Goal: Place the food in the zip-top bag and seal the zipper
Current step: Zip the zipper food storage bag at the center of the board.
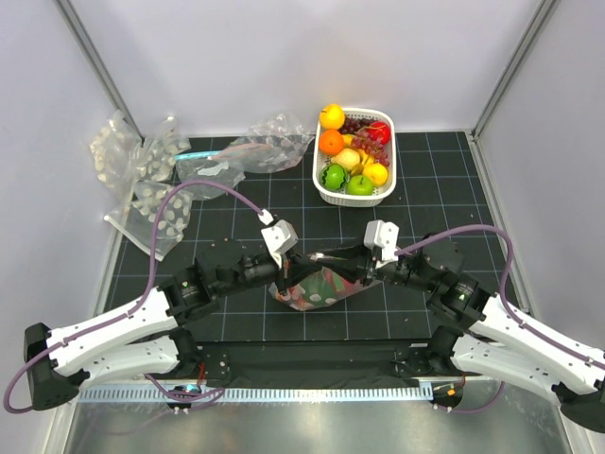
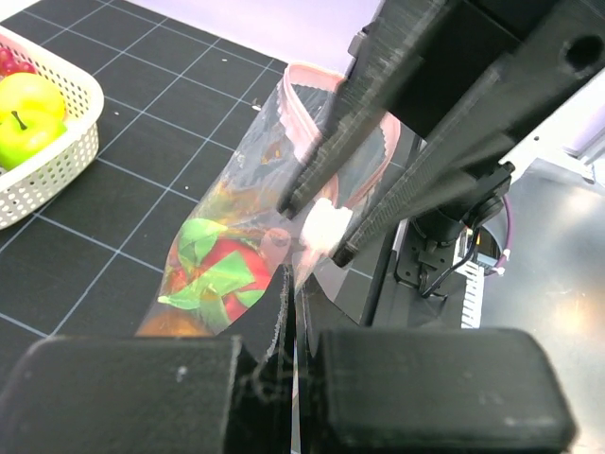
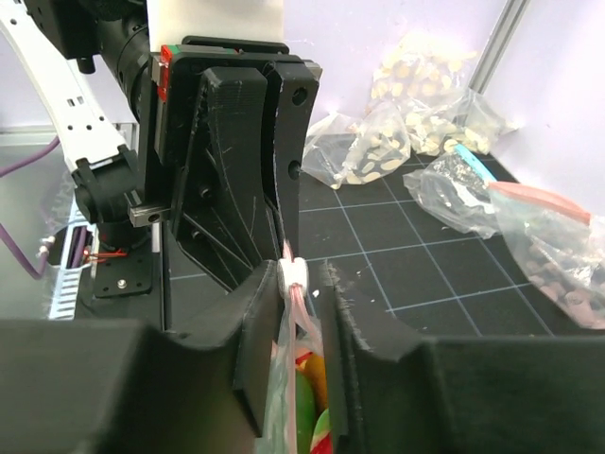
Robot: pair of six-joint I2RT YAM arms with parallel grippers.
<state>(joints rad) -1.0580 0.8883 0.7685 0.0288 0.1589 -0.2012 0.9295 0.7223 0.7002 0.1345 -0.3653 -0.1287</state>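
Right wrist: zipper [image 3: 297,301] clamped in the left jaws only, food [image 3: 310,378] below.

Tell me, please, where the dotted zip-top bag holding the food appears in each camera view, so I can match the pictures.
Top external: the zip-top bag lies just below centre, where the two arms meet.
Left wrist: the zip-top bag fills the middle, running from lower left up to top centre.
Right wrist: the zip-top bag is at bottom centre, pink edge up.
Shared landmark: the black gridded mat under it shows in all three views.
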